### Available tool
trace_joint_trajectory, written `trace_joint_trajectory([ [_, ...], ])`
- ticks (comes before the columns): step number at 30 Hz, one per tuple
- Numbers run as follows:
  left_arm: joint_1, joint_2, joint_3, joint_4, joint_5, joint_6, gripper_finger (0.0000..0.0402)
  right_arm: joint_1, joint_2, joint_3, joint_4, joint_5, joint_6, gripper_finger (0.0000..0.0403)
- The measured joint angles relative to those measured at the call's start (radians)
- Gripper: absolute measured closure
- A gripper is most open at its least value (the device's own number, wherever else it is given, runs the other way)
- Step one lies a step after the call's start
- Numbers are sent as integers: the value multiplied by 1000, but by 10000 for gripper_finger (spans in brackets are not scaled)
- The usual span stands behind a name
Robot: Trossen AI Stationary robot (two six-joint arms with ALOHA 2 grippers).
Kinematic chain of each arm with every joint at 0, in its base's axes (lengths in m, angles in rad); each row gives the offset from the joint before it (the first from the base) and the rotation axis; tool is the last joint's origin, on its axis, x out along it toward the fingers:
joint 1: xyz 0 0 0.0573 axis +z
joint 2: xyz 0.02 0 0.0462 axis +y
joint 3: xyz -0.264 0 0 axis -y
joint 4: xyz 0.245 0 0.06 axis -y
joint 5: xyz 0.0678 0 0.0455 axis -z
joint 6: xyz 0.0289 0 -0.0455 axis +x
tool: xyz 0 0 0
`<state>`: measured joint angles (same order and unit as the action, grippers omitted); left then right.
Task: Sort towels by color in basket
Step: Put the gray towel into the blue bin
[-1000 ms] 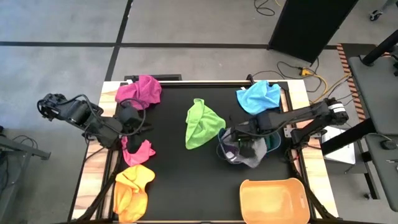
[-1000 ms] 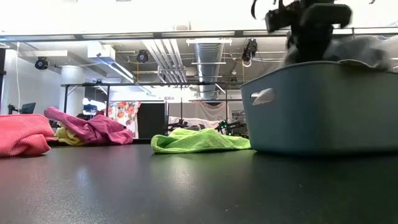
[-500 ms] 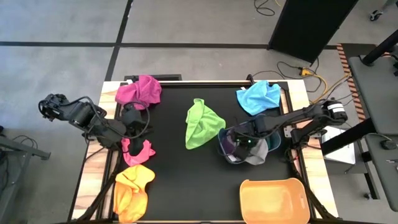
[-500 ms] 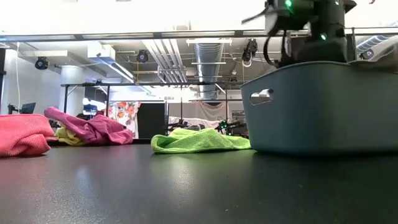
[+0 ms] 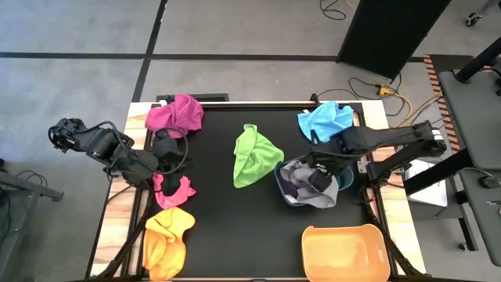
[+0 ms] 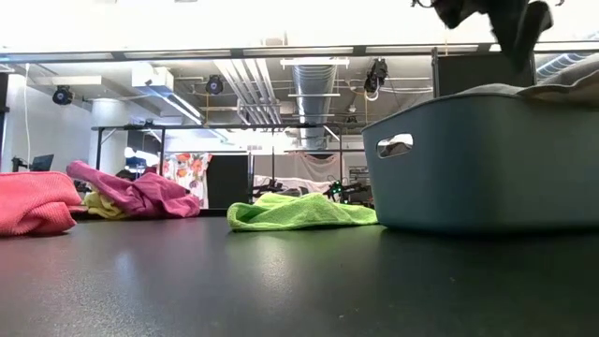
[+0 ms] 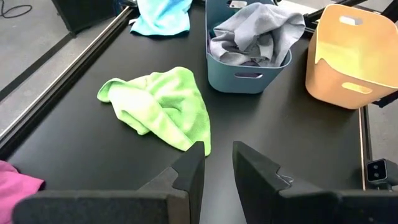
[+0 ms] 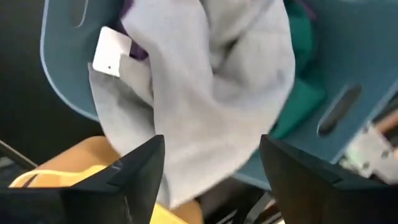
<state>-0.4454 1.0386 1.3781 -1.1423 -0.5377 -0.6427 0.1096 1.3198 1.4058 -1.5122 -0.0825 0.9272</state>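
So the table (image 5: 219,227) is a black matte top with light wood rails down both sides. Sitting right on it: a magenta towel (image 5: 175,114) at the far left corner, a small pink towel (image 5: 174,189) partway down the left edge, and an orange-yellow towel (image 5: 167,235) in the near left corner. Lime towel (image 5: 255,155) is about dead center, light blue towel (image 5: 325,121) far right. Just beside the lime one is a blue-grey basket (image 5: 307,186), and an orange basket (image 5: 343,251) sits in the near right corner.

A lab — bare ceiling ducts (image 6: 314,89), floor cables (image 5: 383,86), workbenches behind.
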Motion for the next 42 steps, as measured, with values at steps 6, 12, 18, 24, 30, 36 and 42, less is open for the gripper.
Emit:
trace_joint_trajectory([
  [6, 0, -3, 0, -4, 31, -30, 333, 131, -35, -77, -60, -25, 125, 167],
  [12, -1, -4, 0, -9, 57, -45, 333, 198, 28, -145, -12, -102, 128, 207],
  [18, 1, -4, 0, -10, 21, 24, 333, 102, 80, -145, 271, 13, 29, 230],
  [24, 1, -13, 0, -11, -29, 36, 333, -32, 110, -161, 337, 271, 31, 246],
  [30, 1, -23, 0, -11, -29, 24, 333, -99, 141, -311, 351, 188, 64, 269],
  [36, 1, -27, 0, -11, -29, 24, 333, -63, 196, -501, 467, -53, 73, 281],
  [42, 1, -36, 0, -21, -28, 24, 333, -58, 168, -496, 437, -57, 94, 259],
])
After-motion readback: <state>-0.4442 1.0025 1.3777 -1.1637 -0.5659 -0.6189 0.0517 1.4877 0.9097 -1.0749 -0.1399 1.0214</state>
